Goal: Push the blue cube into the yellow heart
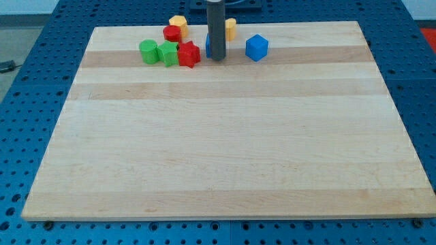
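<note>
Currently the blue cube (257, 47) sits near the view's top edge of the tabletop (225, 150), right of centre, standing free with bare wood all round it. My tip (216, 58) is down on the wood just beside it on the view's left, apart from it, not touching. No hand on this rig: only the straight dark rod, holding nothing. The yellow heart (231, 28) shows as a yellow sliver behind the rod's right side, toward the view's top; shape largely hidden, so heart is taken from the task and cannot be confirmed. Key relation: the heart lies up and to the view's left of the cube, whereas my tip stands left of the cube, roughly on the wrong side for that push. Judgement: the tip would need to get round to the cube's lower right before driving it up-left. A sliver of blue (208, 46) peeks from the rod's left edge; cannot tell what block it is. Further left, a cluster: red star-like block (188, 54), green block (167, 53) touching it, green round block (148, 51), red round block (172, 33), second yellow block (178, 24) behind. Room: the target lies close to the tabletop's top edge, so overshoot risk is real; the lower board is unused.
</note>
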